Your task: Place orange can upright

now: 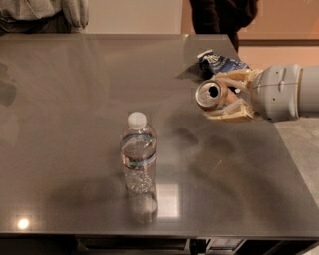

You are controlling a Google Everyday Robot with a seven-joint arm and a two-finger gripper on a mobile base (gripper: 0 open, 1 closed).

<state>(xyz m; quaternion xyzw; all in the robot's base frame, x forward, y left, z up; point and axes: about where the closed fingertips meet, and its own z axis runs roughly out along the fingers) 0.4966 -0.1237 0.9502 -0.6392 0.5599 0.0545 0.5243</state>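
**1 orange can held tilted in the tool, up and to the right of the bottle**

The count: 1 small orange-brown metal drink can, the orange can (209,94); 1 clear plastic water bottle (138,157) with a white cap; 1 crumpled dark blue and white snack bag (219,62); 1 beige 2-finger tool (218,97) on 1 thick pale grey arm (284,92); and 1 wide, glossy grey-brown surface (75,99) under them all. Parts of 2 people (45,12) show beyond the far edge of the surface, well behind the water bottle.

The orange can is not upright. Its long axis is tilted, with the top end raised toward the camera. Its silver top end, with the dark drinking hole, faces mostly toward the camera and a little left. Most of its orange body is hidden between the fingers.

The tool is clamped on the orange can, 1 finger over its upper side and 1 under its lower side. The arm reaches in from the right edge of the view. Can and tool sit to the right of the water bottle and farther back, well apart from it. They are clear of the surface, with dark shadows on the surface below them.

The water bottle stands upright on the surface, cap up. The snack bag lies farther back again, just behind the tool and to the right of the water bottle.
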